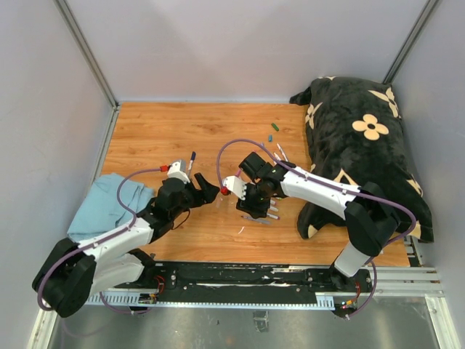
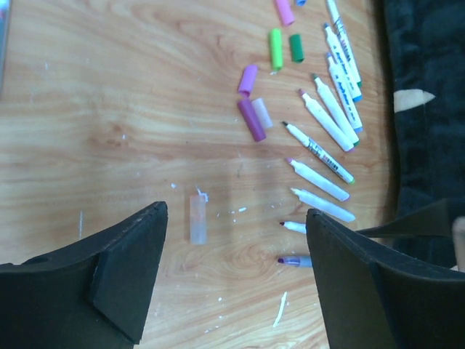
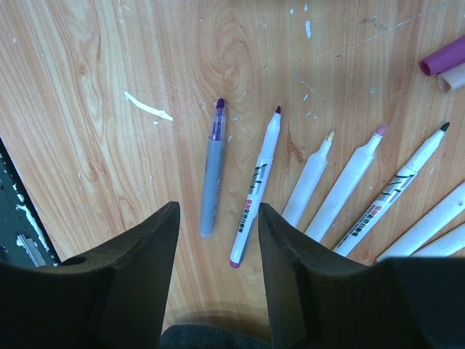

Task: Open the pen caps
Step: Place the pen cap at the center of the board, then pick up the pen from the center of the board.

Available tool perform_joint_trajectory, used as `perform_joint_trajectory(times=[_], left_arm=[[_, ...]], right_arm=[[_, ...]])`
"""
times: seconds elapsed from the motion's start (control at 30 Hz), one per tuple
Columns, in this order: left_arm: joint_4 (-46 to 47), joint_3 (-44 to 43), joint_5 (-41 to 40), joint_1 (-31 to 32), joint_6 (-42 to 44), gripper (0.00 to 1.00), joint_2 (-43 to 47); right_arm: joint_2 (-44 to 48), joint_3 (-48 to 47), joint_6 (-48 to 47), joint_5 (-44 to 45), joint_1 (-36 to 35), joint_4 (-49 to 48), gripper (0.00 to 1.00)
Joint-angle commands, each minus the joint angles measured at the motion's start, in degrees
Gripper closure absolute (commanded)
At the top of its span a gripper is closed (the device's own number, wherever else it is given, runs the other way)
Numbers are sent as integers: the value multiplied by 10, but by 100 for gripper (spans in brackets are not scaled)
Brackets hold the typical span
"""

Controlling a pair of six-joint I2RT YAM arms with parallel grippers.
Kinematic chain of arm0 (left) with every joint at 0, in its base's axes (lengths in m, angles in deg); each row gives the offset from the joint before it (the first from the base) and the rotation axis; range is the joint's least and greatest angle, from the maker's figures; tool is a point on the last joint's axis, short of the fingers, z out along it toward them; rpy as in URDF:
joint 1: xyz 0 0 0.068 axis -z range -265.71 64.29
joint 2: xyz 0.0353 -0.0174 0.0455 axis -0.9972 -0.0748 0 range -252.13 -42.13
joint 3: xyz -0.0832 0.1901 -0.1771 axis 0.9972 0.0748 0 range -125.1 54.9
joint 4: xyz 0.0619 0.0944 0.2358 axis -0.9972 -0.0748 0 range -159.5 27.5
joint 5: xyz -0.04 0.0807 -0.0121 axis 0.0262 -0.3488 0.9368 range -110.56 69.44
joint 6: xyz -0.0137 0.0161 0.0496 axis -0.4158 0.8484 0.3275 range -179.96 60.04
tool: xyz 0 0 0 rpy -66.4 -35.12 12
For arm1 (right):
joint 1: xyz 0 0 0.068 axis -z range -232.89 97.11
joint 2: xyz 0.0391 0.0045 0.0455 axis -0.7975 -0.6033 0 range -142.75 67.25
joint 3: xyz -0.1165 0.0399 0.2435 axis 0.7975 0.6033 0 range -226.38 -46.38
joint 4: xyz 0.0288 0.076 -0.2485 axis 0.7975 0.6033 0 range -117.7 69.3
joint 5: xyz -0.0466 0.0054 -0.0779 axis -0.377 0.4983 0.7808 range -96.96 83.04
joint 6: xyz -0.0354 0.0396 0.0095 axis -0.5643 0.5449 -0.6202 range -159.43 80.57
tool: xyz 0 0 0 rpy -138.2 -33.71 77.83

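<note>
DESK: What is the setting?

PHOTOGRAPHER: A scuffed wooden tabletop (image 1: 167,138) boxed in by grey walls. A black flowered cushion (image 1: 363,145) lies along its right side and a blue cloth (image 1: 105,203) sits at the left edge.

DESK: Where are the pen caps, and which way do they lie?

PHOTOGRAPHER: Flat on the wood toward the far right, near the cushion and beyond both arms. The left wrist view shows a light-green cap (image 2: 275,48) and a dark-green cap (image 2: 296,48) side by side, their long axes running straight up the frame. Just below them a purple cap (image 2: 248,78) leans right at the top, and a dark-purple cap (image 2: 251,119) slants the opposite way. A pale cap (image 2: 262,113) touches the dark-purple cap's right side, and a pink cap (image 2: 284,11) is cut by the top edge.

DESK: What surrounds them?

PHOTOGRAPHER: Uncapped pens (image 2: 320,178) fan out between the caps and the cushion, tips aimed back toward the caps. A clear sleeve (image 2: 197,218) lies apart from them, nearer the camera, its length running up the frame.

DESK: And the claws?

PHOTOGRAPHER: The left gripper (image 2: 236,225) hangs above the wood, jaws spread wide and gripping nothing, with the clear sleeve just inside its left jaw. The right gripper (image 3: 218,218) is also parted and empty. A grey pen (image 3: 212,182) and a white pen (image 3: 254,193) lie on the table in its gap, tips pointing away from it
</note>
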Motion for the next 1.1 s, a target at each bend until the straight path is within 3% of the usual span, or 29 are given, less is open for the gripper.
perform_joint_trajectory(times=[0.0,0.23,0.73,1.07], left_arm=[[-8,5,-4,3,119,15,57],[-68,1,-71,-7,190,2,105],[-115,-49,-82,-53,231,1,9],[-166,-127,-92,-73,246,4,-88]], right_arm=[[17,-9,-12,-14,9,20,51],[16,-10,-15,-17,11,22,51],[13,-9,-19,-19,14,22,50],[14,-10,-20,-21,15,23,50]])
